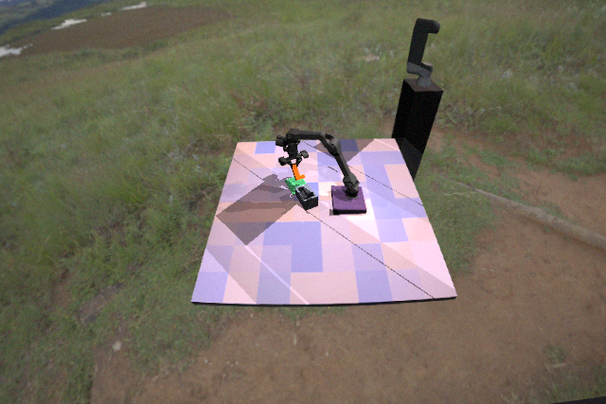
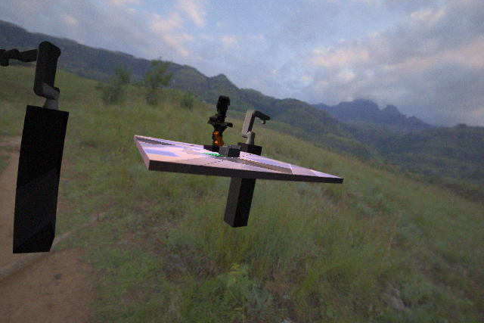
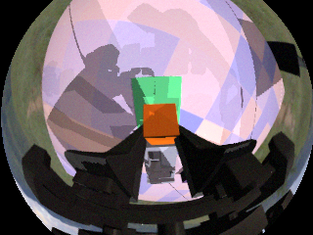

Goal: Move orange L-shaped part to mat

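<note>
Above the green mat [image 1: 293,184] the gripper [image 1: 293,161] is clenched on one end of the orange L-shaped part [image 1: 296,171], which hangs almost upright — long axis running down toward five o'clock in the top view, right next to the grey tray [image 1: 308,198]. Through the wrist lens the orange end [image 3: 160,120] sits between the fingers, with the mat [image 3: 156,89] at twelve o'clock just past it. My judgement: the part must be laid over flat before release.
</note>
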Controlling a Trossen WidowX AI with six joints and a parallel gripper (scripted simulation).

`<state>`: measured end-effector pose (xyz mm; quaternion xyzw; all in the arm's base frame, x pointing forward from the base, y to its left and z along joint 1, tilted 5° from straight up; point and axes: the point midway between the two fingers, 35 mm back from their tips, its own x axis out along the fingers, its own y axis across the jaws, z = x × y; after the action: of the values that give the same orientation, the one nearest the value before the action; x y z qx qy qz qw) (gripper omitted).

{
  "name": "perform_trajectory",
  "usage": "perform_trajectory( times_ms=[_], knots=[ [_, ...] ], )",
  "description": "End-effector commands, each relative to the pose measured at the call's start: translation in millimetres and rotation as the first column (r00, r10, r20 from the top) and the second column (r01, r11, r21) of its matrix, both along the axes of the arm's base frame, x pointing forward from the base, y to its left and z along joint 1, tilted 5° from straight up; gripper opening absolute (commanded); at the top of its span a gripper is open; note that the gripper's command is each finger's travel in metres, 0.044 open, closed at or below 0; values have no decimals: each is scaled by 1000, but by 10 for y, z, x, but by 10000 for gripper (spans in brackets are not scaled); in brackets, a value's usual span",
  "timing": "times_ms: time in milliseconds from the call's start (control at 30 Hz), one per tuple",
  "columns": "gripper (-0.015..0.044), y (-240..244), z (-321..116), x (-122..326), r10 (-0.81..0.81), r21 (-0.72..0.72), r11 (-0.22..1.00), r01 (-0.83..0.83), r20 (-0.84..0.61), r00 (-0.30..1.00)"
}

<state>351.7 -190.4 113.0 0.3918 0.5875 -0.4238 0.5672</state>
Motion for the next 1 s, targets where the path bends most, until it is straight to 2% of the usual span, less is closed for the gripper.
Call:
perform_trajectory(
  times_ms=[0,967],
  knots=[
    [0,-6,-63,-12,3,-3,1000,-3,-3,1000],
    [0,-17,-516,-36,3,-3,1000,-3,-3,1000]
  ],
)
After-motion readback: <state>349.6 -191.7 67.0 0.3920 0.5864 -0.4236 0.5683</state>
